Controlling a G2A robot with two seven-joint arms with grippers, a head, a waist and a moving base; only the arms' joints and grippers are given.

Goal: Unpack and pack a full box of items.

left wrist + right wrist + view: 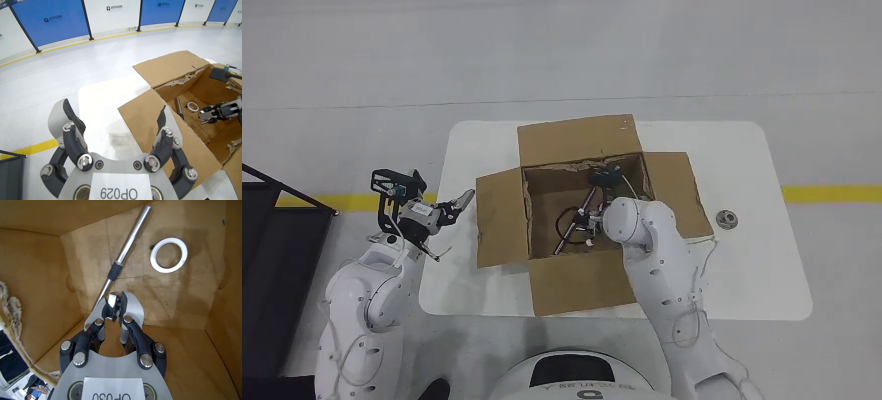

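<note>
Right gripper (115,298) inside cardboard box (577,140), frame centre, clamps metal block (113,306); steel rod (130,241) just ahead, axis pointing away. Left gripper (462,203) wide open, frame left.

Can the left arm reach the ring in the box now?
Probably not: left tool, open, sits outside the box wall, and the right tool, holding a metal block, hangs inside near the ring.

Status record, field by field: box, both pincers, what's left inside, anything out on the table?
box: cardboard box, flaps open, on the white table
right pincer: inside the box, shut on a small metal block
left pincer: open, empty, beside the box
box floor: metal rod and metal ring, lying apart
table: small round metal part beside the box
</note>
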